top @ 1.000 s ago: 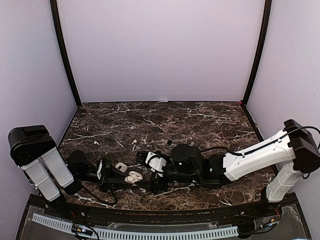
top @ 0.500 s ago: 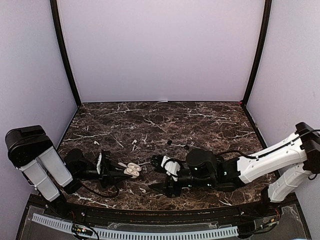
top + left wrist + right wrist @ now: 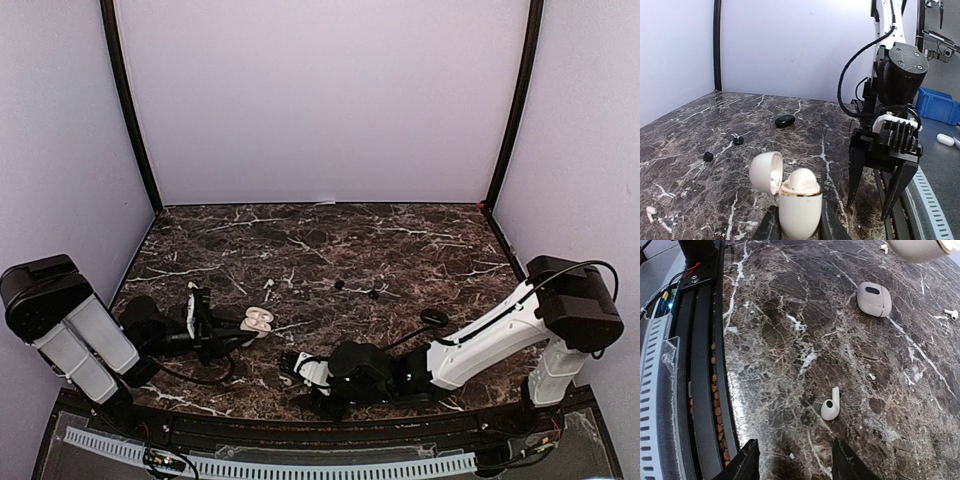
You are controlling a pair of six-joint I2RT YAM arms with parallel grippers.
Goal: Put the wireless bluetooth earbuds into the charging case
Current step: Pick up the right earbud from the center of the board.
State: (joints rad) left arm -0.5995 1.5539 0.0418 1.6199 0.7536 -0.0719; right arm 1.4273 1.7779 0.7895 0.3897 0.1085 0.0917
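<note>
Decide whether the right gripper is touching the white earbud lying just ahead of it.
Apart. The right wrist view shows bare marble between the right gripper and the white earbud.

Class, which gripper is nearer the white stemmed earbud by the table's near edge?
Right. The right gripper is poised just short of the earbud, jaws apart; the left gripper is away to its left, clamped on the open case.

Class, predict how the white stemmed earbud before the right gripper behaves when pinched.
The earbud looks glossy and rounded, so probably slips from a pinch. Tiny, flat on the marble table, it likely skids when nudged.
</note>
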